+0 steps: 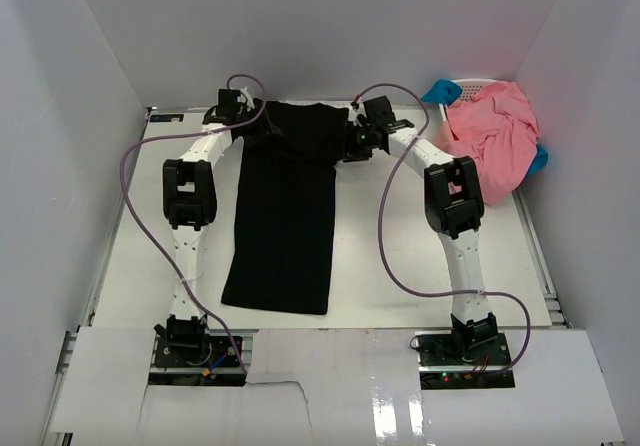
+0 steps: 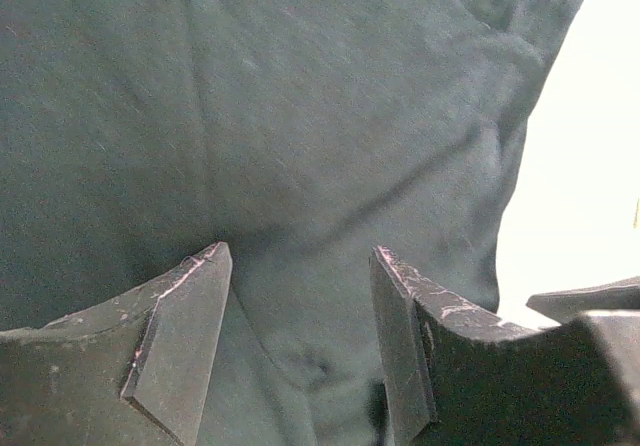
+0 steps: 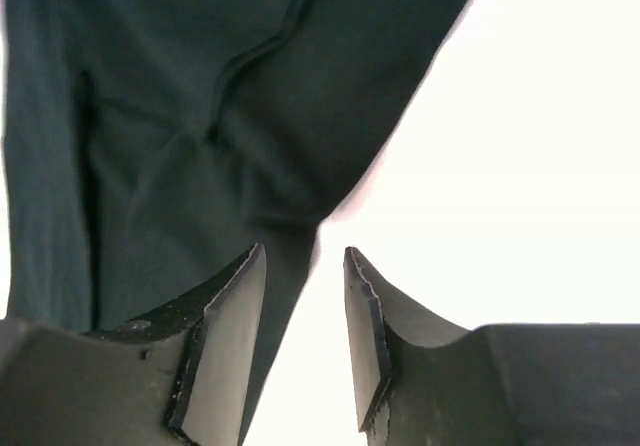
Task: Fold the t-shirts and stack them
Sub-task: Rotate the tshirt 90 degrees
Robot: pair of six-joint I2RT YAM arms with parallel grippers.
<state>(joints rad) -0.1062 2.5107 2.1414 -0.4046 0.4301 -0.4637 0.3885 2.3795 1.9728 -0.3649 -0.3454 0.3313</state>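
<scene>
A black t-shirt [image 1: 285, 216] lies as a long narrow strip down the middle of the white table [image 1: 400, 236]. My left gripper [image 1: 252, 129] is at its far left corner. In the left wrist view this gripper [image 2: 300, 261] stands open over the dark cloth [image 2: 250, 116], which runs under both fingers. My right gripper [image 1: 352, 146] is at the shirt's far right corner. In the right wrist view it [image 3: 305, 256] is open. The black cloth's [image 3: 150, 116] edge passes its left finger [image 3: 225, 336], with bare table in the gap. Salmon-pink t-shirts [image 1: 490, 136] lie bunched at the far right.
The pink heap sits on a white lattice basket [image 1: 470, 88] in the far right corner, with bits of blue cloth [image 1: 440, 91] showing beside it. White walls close in the table on three sides. Purple cables loop off both arms.
</scene>
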